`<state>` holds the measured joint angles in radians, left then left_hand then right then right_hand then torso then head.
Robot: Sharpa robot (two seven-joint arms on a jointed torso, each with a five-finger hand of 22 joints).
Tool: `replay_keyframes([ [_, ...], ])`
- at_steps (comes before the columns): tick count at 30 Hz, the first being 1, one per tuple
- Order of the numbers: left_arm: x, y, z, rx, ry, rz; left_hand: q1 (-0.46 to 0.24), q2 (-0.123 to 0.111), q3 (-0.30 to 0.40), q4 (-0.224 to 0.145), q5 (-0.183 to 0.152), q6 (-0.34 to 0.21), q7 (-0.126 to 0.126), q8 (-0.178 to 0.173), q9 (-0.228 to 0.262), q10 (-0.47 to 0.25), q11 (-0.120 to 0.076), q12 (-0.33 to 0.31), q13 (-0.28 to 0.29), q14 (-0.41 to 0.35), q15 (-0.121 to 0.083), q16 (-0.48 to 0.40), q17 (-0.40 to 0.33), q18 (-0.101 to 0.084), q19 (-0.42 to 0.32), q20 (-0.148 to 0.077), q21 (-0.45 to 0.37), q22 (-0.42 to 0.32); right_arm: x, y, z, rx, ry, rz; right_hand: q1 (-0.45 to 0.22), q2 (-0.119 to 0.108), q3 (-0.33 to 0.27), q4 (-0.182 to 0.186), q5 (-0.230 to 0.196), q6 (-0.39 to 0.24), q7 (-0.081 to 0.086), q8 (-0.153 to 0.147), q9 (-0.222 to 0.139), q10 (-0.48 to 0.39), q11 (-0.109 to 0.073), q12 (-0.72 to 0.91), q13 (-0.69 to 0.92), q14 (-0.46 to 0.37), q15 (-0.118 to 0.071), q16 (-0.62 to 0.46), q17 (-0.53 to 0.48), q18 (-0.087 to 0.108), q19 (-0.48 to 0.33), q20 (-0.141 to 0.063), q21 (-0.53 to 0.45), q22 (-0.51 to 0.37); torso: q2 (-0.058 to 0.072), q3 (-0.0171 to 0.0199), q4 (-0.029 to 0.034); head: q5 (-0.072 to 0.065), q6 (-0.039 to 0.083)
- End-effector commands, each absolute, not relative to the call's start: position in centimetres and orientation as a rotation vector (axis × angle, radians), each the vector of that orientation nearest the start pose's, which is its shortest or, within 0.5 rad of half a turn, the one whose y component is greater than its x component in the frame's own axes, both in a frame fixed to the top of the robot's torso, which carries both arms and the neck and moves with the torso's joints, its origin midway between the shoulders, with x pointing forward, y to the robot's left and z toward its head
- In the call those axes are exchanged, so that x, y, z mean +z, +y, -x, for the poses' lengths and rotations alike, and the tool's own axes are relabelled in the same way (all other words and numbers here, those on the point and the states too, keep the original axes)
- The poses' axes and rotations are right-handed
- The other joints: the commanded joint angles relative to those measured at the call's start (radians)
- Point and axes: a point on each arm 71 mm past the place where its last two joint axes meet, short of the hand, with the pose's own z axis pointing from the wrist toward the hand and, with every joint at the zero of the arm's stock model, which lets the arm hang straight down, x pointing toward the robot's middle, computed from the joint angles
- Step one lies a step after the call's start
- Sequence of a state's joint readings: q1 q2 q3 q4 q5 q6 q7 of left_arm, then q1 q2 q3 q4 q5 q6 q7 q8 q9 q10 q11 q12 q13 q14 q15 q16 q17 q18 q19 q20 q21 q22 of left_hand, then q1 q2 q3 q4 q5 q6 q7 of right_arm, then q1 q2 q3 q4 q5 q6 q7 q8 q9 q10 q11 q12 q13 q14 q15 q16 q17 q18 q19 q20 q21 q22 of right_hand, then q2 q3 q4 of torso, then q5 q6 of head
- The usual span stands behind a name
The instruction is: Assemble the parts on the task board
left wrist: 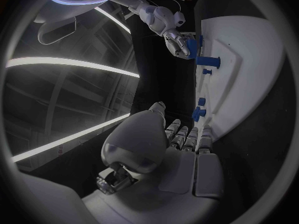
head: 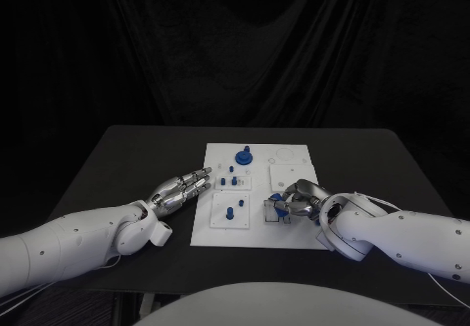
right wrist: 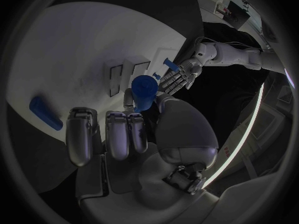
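Parts of blue plastic lie and stand on the white task board (head: 257, 234), which sits in the middle of the black worktop (head: 117, 153) between the two hands. One blue cylindrical part (right wrist: 144, 90) is held in the right hand (head: 297, 200), pinched between its thumb and the fingers curled around it, and is tilted in that grip. This hand is over the near right portion of the board, just above a small raised holder with dark edges there; whether the part touches the board beneath cannot be told.

Just beyond the left hand's fingertips, on a small white oblong plate, stand a few short blue pegs (head: 231, 181). Closer to the robot than those, beside the left hand's palm side, two blue pegs stand in a square plate. Farther away, well past both hands near the board's far edge, is a round blue piece with a knob (head: 244, 158). In the right wrist view an oblong blue piece (right wrist: 45, 113) lies flat on the board, apart from that hand's fingers on the side away from the thumb.

The left hand (head: 181, 189) hovers or rests at the board's left edge, holding nothing, its fingers stretched out straight and lying side by side, pointing toward the short pegs without touching them.
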<state>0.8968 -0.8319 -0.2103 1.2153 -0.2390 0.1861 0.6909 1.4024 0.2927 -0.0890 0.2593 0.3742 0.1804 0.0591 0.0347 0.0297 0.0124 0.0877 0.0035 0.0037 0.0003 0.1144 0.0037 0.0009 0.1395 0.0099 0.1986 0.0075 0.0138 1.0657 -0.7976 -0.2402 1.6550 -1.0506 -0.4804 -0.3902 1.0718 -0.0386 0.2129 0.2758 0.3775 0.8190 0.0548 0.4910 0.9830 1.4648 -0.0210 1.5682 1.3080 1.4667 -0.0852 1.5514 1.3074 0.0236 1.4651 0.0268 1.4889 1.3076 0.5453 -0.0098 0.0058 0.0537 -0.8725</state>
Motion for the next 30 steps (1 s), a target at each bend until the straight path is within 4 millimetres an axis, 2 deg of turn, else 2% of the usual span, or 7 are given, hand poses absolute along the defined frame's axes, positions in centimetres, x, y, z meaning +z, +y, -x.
replay_keyframes([
  [1, -35.95, 27.4, -40.51, -1.827, 1.596, 0.957, 0.009, -0.002, 0.007, -0.001, 0.006, 0.0, 0.007, 0.002, 0.0, 0.0, 0.004, 0.001, 0.001, 0.0, 0.005, -0.004, -0.001, 0.016, -0.002, 0.005, -0.002, 0.0, -31.3, -17.01, -39.2, 0.578, 2.123, -0.412, -0.012, 0.001, -0.005, 0.006, -0.017, -0.005, 0.003, -0.007, -0.005, 0.106, 0.007, 0.003, 0.263, 0.093, 0.008, -0.005, 0.213, 0.001, 0.062, 0.006, -0.005, 0.23, 0.0, 0.0012, 0.001, -0.002, 0.0],
  [7, -35.97, 27.35, -40.51, -1.828, 1.598, 0.958, 0.008, -0.002, 0.008, -0.001, 0.005, 0.002, 0.01, 0.002, 0.0, 0.0, 0.003, 0.001, 0.001, 0.0, 0.005, -0.004, -0.001, 0.016, -0.002, 0.005, -0.002, 0.0, -31.39, -17.0, -39.15, 0.574, 2.131, -0.404, -0.041, 0.002, -0.031, 0.012, -0.074, -0.004, 0.007, -0.017, -0.015, 0.106, 0.011, 0.003, 0.263, 0.092, 0.012, -0.008, 0.208, 0.002, 0.059, 0.01, -0.01, 0.228, 0.0, 0.0009, 0.001, 0.0, 0.0],
  [10, -35.98, 27.37, -40.5, -1.828, 1.6, 0.959, 0.008, -0.002, 0.008, -0.001, 0.005, 0.002, 0.01, 0.002, 0.0, 0.0, 0.003, 0.001, 0.001, 0.0, 0.005, -0.004, -0.001, 0.016, -0.002, 0.005, -0.002, 0.0, -31.36, -17.0, -39.13, 0.579, 2.127, -0.402, -0.067, 0.002, -0.06, 0.012, -0.16, -0.001, 0.007, -0.022, -0.02, 0.106, 0.011, 0.003, 0.263, 0.092, 0.013, -0.008, 0.208, 0.003, 0.059, 0.011, -0.011, 0.228, 0.0, 0.0013, 0.0008, 0.0, 0.0],
  [13, -36.0, 27.4, -40.5, -1.827, 1.601, 0.959, 0.008, -0.002, 0.008, -0.001, 0.005, 0.002, 0.01, 0.002, 0.0, 0.0, 0.003, 0.001, 0.001, 0.0, 0.005, -0.004, -0.001, 0.016, -0.002, 0.005, -0.002, 0.0, -31.32, -17.01, -39.13, 0.583, 2.122, -0.402, -0.095, 0.003, -0.09, 0.013, -0.202, 0.002, 0.006, -0.023, -0.022, 0.106, 0.011, 0.003, 0.263, 0.092, 0.012, -0.008, 0.208, 0.003, 0.059, 0.011, -0.012, 0.228, 0.0, 0.0008, 0.0008, 0.0, 0.0],
  [15, -36.02, 27.41, -40.51, -1.826, 1.602, 0.96, 0.008, -0.002, 0.008, -0.001, 0.005, 0.002, 0.01, 0.002, 0.0, 0.0, 0.003, 0.001, 0.001, 0.0, 0.005, -0.004, -0.001, 0.016, -0.002, 0.005, -0.002, 0.0, -31.3, -17.01, -39.14, 0.586, 2.119, -0.402, -0.116, 0.006, -0.116, 0.014, -0.203, 0.002, 0.006, -0.024, -0.023, 0.106, 0.011, 0.003, 0.263, 0.092, 0.012, -0.008, 0.208, 0.003, 0.059, 0.011, -0.013, 0.228, 0.0, 0.0008, 0.0012, -0.001, 0.0],
  [19, -36.04, 27.39, -40.51, -1.827, 1.603, 0.96, 0.008, -0.002, 0.008, -0.001, 0.005, 0.002, 0.01, 0.002, 0.0, 0.0, 0.003, 0.001, 0.001, 0.0, 0.005, -0.004, -0.001, 0.016, -0.002, 0.005, -0.002, 0.0, -31.27, -16.99, -39.13, 0.59, 2.116, -0.4, -0.15, 0.019, -0.163, 0.015, -0.262, 0.004, 0.006, -0.025, -0.025, 0.106, 0.01, 0.003, 0.263, 0.093, 0.012, -0.007, 0.209, 0.003, 0.059, 0.01, -0.013, 0.228, 0.0, 0.0011, 0.0005, 0.001, 0.0],
  [30, -36.08, 27.41, -40.5, -1.826, 1.607, 0.962, 0.008, -0.002, 0.008, -0.001, 0.005, 0.002, 0.01, 0.002, 0.0, 0.0, 0.003, 0.001, 0.001, 0.0, 0.005, -0.004, -0.001, 0.016, -0.002, 0.005, -0.002, 0.0, -31.05, -17.25, -39.14, 0.604, 2.089, -0.408, -0.187, 0.038, -0.223, 0.017, -0.305, 0.006, 0.006, -0.026, -0.026, 0.106, 0.011, 0.003, 0.263, 0.093, 0.012, -0.007, 0.208, 0.004, 0.058, 0.01, -0.017, 0.227, 0.001, 0.0014, 0.0004, 0.004, 0.0],
])
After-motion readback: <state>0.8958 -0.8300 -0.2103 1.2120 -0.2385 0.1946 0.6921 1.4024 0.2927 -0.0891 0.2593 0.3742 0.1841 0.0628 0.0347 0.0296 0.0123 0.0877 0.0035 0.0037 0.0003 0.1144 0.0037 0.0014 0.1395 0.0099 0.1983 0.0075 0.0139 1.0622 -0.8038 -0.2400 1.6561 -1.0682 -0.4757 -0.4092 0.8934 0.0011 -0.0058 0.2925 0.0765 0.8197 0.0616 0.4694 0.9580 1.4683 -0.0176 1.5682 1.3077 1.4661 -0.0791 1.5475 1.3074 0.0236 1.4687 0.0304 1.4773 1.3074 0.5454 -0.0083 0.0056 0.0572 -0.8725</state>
